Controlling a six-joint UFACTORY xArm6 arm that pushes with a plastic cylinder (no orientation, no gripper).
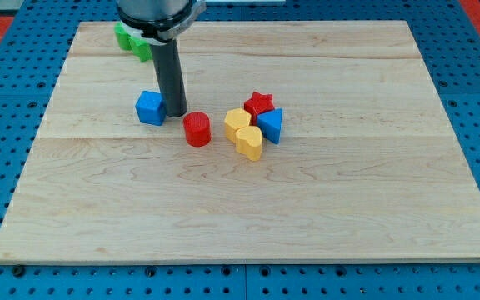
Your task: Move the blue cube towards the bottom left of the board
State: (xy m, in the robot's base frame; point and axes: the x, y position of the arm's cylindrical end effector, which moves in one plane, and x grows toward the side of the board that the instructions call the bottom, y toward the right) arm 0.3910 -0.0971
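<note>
The blue cube [150,107] lies on the wooden board [248,208], left of the middle and in its upper half. My tip [176,113] stands on the board just to the cube's right, touching or almost touching its right side. The dark rod rises from there to the view's top. A red cylinder [197,129] lies just right of and below the tip.
A cluster lies right of the red cylinder: a red star [259,103], a blue triangular block [272,125], and two yellow blocks [238,121] [250,142]. Green blocks [129,37] sit at the board's top left, partly hidden by the arm.
</note>
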